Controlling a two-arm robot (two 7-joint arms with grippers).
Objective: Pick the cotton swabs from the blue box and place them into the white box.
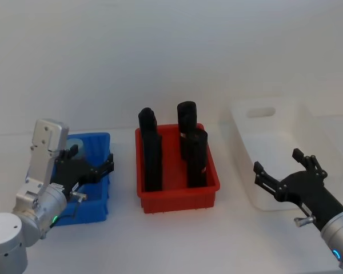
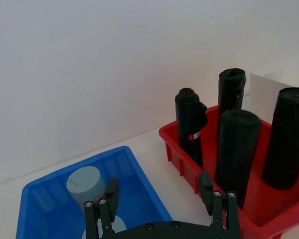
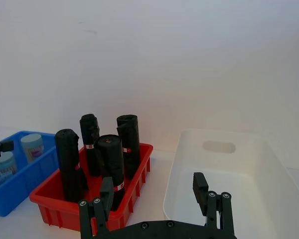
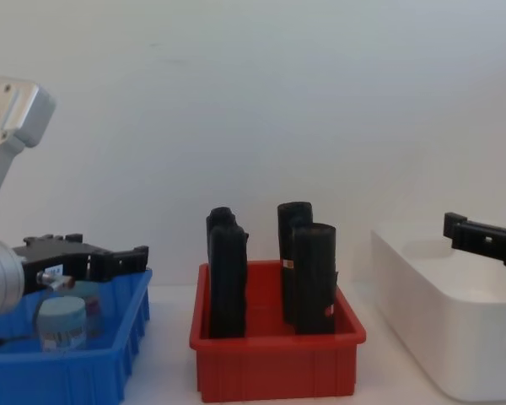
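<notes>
- The white box [image 1: 268, 142] is the biggest thing on the table. It sits right under and a bit past the right gripper's fingers, with its near end below them.
- The red bin [image 1: 180, 200] sits between the two sets of fingers. It's off to the right of the left ones and to the left of the right ones, and touches neither.
- The blue box [image 1: 94, 200] is directly below the left fingers. In the left wrist view, its wall on the red bin's side runs through the gap between them.
- The right gripper [image 1: 278, 162] has its fingers spread wide with nothing in them. It's hanging above the near part of the white box.
- The left gripper [image 2: 158, 189] is spread wide too and gripping nothing, hovering over the blue box.
- There are four black rolls [image 1: 151, 154] standing upright in the red bin. They're out past the left fingers and apart from them.
- The cotton swabs [image 2: 84, 183] are two jars in the blue box, pale lids up. One is just beyond the left finger [image 2: 112, 191] farther from the red bin, and the other is tucked low by that same finger. Neither one is between the fingers.
</notes>
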